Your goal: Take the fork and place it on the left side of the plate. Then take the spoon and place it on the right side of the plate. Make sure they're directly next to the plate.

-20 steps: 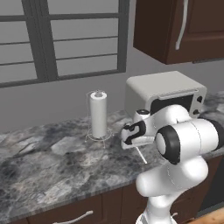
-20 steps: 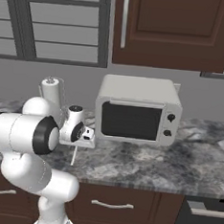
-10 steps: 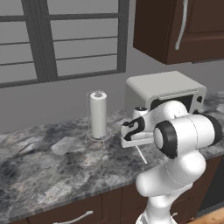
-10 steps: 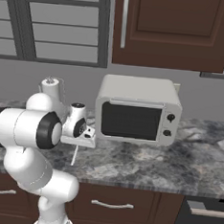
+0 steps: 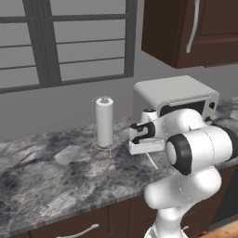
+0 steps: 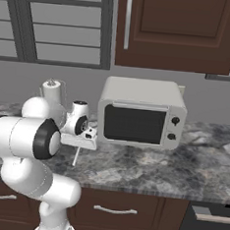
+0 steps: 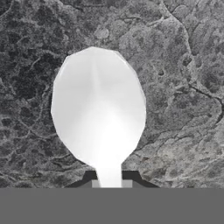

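The spoon [image 7: 98, 109] shows in the hand view as a whitish rounded bowl against the dark marble. Its thin handle runs down between the fingertips of my gripper [image 7: 108, 178], which is shut on it. In the left base view the gripper [image 5: 147, 149] hangs over the counter in front of the microwave, and the spoon [image 5: 152, 161] slants down from it as a thin white stick. In the right base view the spoon [image 6: 76, 156] hangs under the gripper [image 6: 81, 144]. I cannot tell whether it touches the counter. The fork and the plate are out of view.
A white microwave [image 6: 140, 114] stands on the grey marble counter [image 5: 51, 181] just beyond the hand. A paper towel roll [image 5: 104, 122] stands upright on its holder to the left. Dark cabinets hang above and a window lies behind.
The fingers have closed on the spoon's handle. The arm's elbow has shifted a little, while the hand stays over the same spot of the counter.
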Robot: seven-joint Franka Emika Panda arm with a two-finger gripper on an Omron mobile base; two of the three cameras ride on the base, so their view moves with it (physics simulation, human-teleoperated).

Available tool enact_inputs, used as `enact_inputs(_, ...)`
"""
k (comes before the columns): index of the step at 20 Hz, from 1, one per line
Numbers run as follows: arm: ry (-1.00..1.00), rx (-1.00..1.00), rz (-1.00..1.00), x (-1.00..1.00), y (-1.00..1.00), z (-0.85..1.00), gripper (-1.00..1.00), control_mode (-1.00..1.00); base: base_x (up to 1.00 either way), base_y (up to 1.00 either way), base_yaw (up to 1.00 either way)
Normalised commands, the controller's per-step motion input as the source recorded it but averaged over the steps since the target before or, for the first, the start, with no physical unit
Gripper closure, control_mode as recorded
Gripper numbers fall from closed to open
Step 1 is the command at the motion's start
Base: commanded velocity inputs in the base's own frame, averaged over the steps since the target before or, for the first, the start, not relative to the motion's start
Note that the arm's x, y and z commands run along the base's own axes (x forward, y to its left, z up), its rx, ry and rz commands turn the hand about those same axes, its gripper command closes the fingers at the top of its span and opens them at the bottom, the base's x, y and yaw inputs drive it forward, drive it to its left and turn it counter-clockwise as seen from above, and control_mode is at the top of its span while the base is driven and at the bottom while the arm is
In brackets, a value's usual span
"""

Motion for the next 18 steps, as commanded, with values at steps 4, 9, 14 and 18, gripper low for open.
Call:
enact_inputs(4, -0.01, 0.0, 0.0, -0.25, 0.0, 0.43, 1.0, -1.0, 0.0, 0.0, 0.0)
enact_inputs(9, 0.0, 0.0, 0.0, -0.37, 0.07, 0.27, 1.0, -1.0, 0.0, 0.0, 0.0)
enact_inputs(14, 0.0, 0.0, 0.0, -0.33, 0.08, 0.33, 1.0, -1.0, 0.0, 0.0, 0.0)
enact_inputs(18, 0.01, 0.0, 0.0, -0.21, 0.06, 0.2, 1.0, -1.0, 0.0, 0.0, 0.0)
